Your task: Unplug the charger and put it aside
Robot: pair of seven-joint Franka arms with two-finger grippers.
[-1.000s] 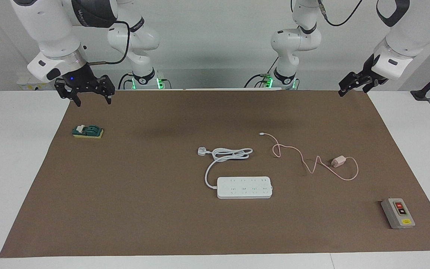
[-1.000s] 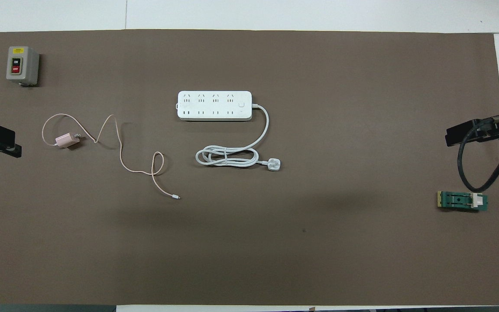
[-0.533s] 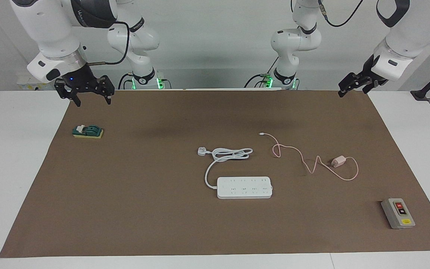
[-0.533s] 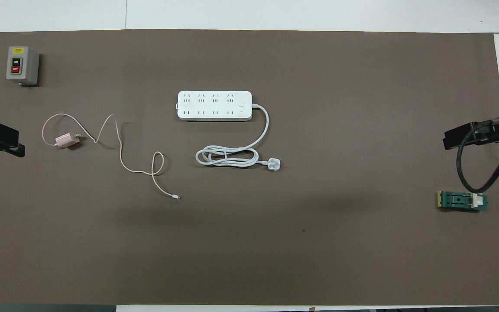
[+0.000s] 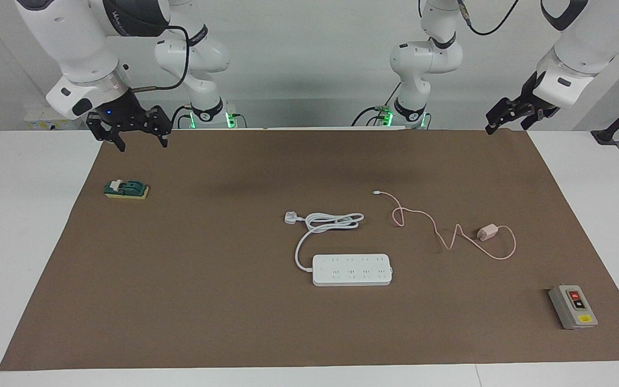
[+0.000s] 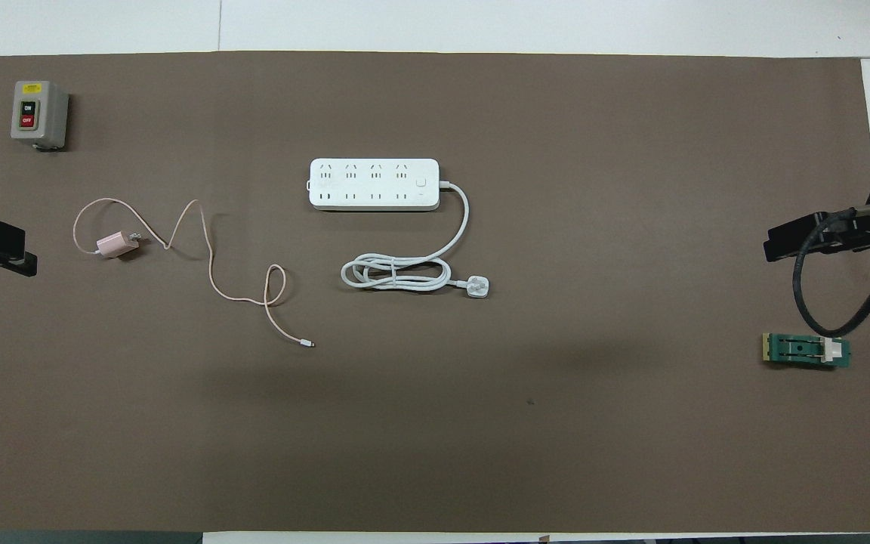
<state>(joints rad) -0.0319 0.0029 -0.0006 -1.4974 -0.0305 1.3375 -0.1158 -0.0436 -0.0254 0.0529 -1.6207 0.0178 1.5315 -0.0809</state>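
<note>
Both arms have shifted a little since the earlier pictures: the right tool (image 5: pixel 136 133) has drifted slightly toward the middle of the worktop's robot-side edge, and the left tool (image 5: pixel 509 115) has lifted a touch; nothing on the brown mat (image 5: pixel 234 312) has moved.

The right tool hangs over the mat's corner near the green switch block (image 5: pixel 126 189), its fingers spread wide and empty. The left tool hovers over the opposite corner at the left arm's end, holding nothing; its fingers stand wide apart.

The charger (image 5: pixel 487 232) lies on its side on the mat, well apart from the power strip (image 5: pixel 352 269), toward the left arm's end, with its thin pink cable (image 5: pixel 427 223) looping away to a small white tip (image 5: pixel 375 192) nearer the robots. It is already out of the strip, so the unplugging looks finished and the setting aside seems done too.

My judgement is that the step in hand is simply a clean retreat. Done well, that means lifting both tools straight up and clear, keeping the left one away from the cable loops so nothing is dragged, and leaving the grey on/off box (image 5: pixel 573 307) and the strip's coiled white cord (image 5: pixel 331 220) undisturbed.
</note>
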